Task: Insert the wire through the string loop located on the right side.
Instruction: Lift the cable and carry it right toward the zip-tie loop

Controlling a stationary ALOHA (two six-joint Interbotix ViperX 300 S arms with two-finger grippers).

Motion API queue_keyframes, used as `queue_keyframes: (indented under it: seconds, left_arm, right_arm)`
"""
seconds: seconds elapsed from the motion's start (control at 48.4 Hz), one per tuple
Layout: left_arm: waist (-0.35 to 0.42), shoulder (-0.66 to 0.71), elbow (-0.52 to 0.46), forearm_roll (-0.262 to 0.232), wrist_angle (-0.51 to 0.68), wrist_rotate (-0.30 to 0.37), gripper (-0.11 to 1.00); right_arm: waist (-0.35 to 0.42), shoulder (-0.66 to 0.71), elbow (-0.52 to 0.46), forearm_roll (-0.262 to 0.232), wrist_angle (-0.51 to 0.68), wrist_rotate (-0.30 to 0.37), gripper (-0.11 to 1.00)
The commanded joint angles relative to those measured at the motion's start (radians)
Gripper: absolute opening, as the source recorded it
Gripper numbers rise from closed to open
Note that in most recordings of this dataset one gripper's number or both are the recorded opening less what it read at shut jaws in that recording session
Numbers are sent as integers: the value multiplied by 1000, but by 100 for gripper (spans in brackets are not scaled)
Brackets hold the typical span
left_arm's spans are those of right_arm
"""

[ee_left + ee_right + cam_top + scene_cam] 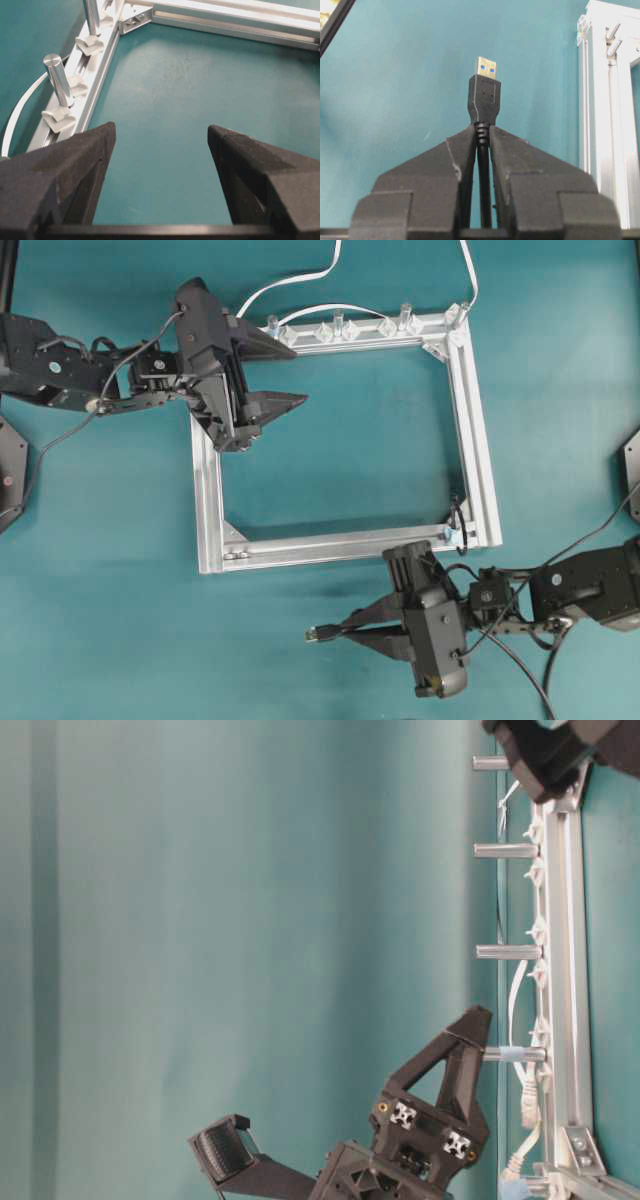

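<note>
Right gripper (481, 137) of mine is clamped on the wire (482, 97) just behind its plug, near the frame (478, 440) but outside it, pointing away from the loop (458, 512) on the right bar. I could miss or snag that tiny loop, since its opening is too small to make out. Left gripper (159, 145) hangs apart, empty.

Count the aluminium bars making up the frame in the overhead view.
4. The far bar carries the clips, the right bar and the near bar lie in full view, and the left bar is partly hidden under the left gripper.
</note>
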Motion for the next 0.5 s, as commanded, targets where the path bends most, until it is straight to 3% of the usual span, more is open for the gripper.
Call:
queue_keyframes:
  seconds: [0.0, 0.476]
  left_arm:
    - [-2, -25, -8, 3, -5, -3, 75]
    - [-3, -25, -8, 3, -5, -3, 75]
  right_arm:
    - [-5, -31, -8, 2, -3, -2, 12]
    - [-9, -31, -8, 2, 23, -2, 12]
